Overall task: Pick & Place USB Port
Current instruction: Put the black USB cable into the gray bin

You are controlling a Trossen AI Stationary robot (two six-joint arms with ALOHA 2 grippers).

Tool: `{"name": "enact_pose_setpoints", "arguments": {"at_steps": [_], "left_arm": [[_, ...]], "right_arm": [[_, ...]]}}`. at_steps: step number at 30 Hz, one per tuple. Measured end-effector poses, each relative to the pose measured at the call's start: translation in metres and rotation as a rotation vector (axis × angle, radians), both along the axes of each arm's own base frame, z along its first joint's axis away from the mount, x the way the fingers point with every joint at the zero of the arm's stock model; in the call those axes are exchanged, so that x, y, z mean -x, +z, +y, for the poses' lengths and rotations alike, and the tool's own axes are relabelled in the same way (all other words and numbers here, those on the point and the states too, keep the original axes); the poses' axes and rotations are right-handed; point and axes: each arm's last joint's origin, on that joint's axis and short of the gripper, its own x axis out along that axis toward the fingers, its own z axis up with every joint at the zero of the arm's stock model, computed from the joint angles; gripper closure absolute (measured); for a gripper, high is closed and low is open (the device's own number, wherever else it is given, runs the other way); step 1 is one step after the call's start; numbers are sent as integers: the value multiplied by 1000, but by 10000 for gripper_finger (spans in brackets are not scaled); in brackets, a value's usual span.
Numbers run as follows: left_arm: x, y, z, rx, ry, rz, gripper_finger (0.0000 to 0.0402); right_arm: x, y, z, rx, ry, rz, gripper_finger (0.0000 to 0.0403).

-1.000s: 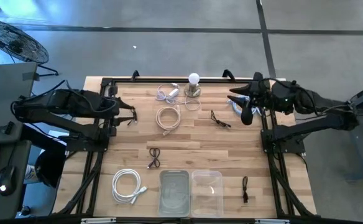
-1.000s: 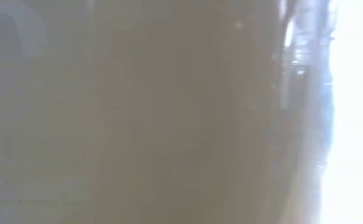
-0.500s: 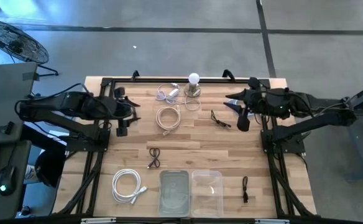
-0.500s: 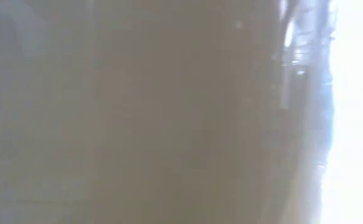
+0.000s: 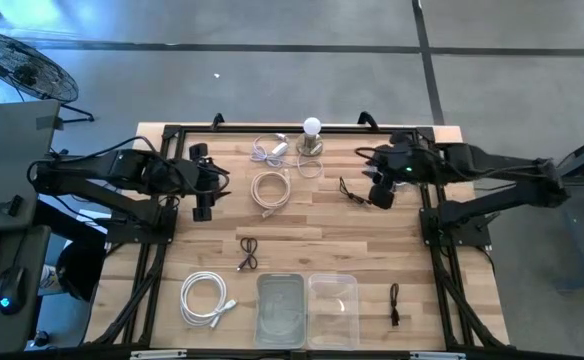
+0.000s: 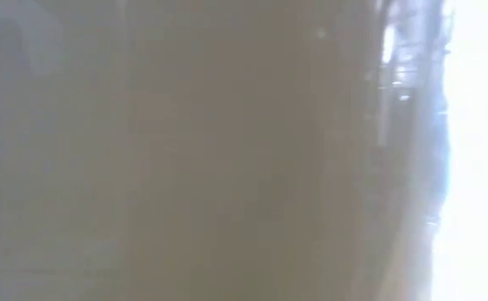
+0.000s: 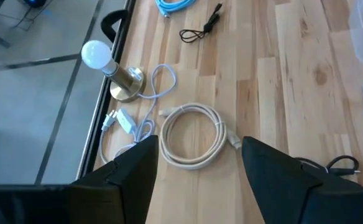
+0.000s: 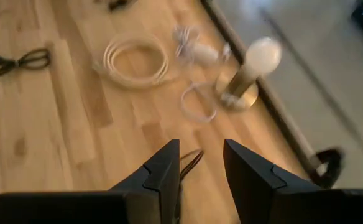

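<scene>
While the right gripper [image 5: 378, 192] is held with its dark fingers apart above the small black looped USB cable [image 5: 353, 192] on the pale planked wooden table [image 5: 402, 250], nothing is clamped in it. The left gripper [image 5: 204, 206], likewise spread and empty, is poised beside the cream round-coiled cable [image 5: 270, 190]. A white matte bulb on a brass base [image 5: 312, 138] is seen at the far edge, and two clear plastic trays [image 5: 308, 308] at the near edge.

Wooden table [image 5: 372, 240], coiled cables [image 5: 269, 190], lamp [image 5: 312, 138], clear trays [image 5: 333, 308]
</scene>
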Motion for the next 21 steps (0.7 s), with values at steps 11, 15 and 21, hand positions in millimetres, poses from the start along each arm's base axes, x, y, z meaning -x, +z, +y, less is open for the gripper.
{"name": "enact_pose_setpoints", "arguments": {"at_steps": [11,15,21], "left_arm": [[4,1,2,-39,22,-2,174],[5,1,2,-40,22,8,174],[6,-1,2,-37,26,24,174]], "right_arm": [[-34,-36,-17,-190,12,194,285],[-43,-52,-26,-247,-7,273,285],[-54,-72,-42,-295,-24,365,285]]}}
